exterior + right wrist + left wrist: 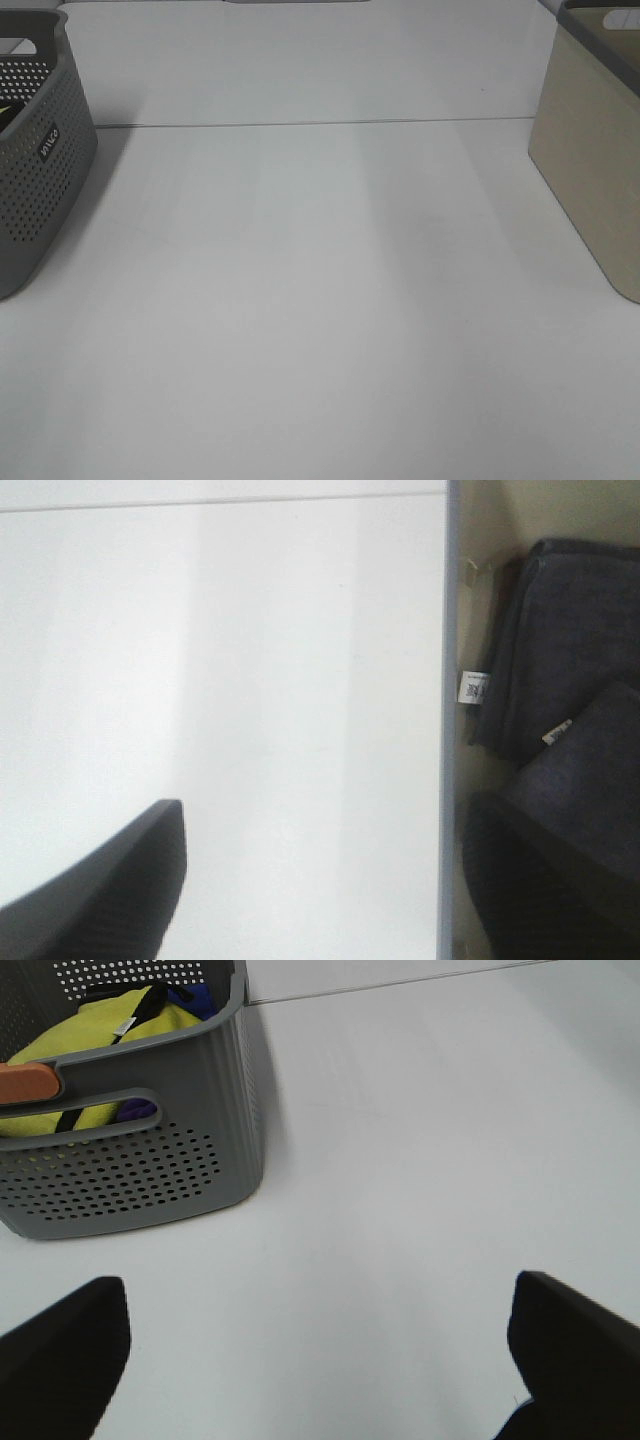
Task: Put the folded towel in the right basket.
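Folded towel [585,630]: dark grey, lying inside the right basket [447,680], close against its grey-rimmed side wall. A second dark fold [600,770] overlaps it; whether it is the same cloth I cannot tell. Two small white tags [474,687] show at the fold edges. In the high view this basket [590,170] is beige with a grey rim, cropped by the right edge of the frame, and its inside is hidden from that angle. The right gripper [325,825] hangs straddling that side wall, one finger over the table and the other over the basket's inside above the cloth. Its fingers are spread wide with nothing between them. The table [320,300] is white, with a thin seam [300,124] running across the upper part of the frame. A wide bare stretch separates the two baskets. The left basket [40,150], grey and perforated, sits at the upper left edge of the frame, well apart from the right one. It holds a yellow cloth [100,1040], and an orange piece [28,1082] sits at its handle rim. The left gripper [318,1310] points mostly forward over bare table beside this basket, touching nothing, its fingers likewise spread apart and empty. The arm links lie outside the high view.
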Tool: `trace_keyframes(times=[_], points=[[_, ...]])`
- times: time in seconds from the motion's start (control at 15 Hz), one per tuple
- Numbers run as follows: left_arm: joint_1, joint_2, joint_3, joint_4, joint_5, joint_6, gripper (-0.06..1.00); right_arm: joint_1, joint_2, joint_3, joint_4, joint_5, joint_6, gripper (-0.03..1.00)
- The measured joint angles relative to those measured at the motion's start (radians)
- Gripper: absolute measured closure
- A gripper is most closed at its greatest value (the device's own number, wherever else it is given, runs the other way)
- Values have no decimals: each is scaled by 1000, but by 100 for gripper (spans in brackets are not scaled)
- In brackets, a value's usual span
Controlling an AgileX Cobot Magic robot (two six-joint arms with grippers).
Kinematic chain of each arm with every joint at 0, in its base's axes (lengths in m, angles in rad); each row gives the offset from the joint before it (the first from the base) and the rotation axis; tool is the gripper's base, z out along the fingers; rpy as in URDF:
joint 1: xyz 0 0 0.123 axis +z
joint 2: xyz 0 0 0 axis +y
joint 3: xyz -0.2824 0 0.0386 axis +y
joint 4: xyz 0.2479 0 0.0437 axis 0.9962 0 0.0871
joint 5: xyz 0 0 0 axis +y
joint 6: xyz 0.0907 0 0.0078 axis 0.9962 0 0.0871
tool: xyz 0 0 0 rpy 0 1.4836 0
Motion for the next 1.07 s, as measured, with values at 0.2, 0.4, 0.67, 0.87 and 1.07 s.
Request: trace_keyframes(times=[0.2, 0.4, 0.67, 0.87, 1.07], points=[[0, 0, 0, 0, 0, 0, -3, 8, -193, 133, -19, 0, 9, 24], [0, 0, 0, 0, 0, 0, -3, 8, -424, 429, -48, -1, 24, 24], [0, 0, 0, 0, 0, 0, -3, 8, -717, 879, -49, 2, 24, 24], [0, 0, 0, 0, 0, 0, -3, 8, -908, 1094, -51, 3, 25, 24], [0, 0, 0, 0, 0, 0, -3, 8, -1229, 1312, -111, 11, 25, 24]])
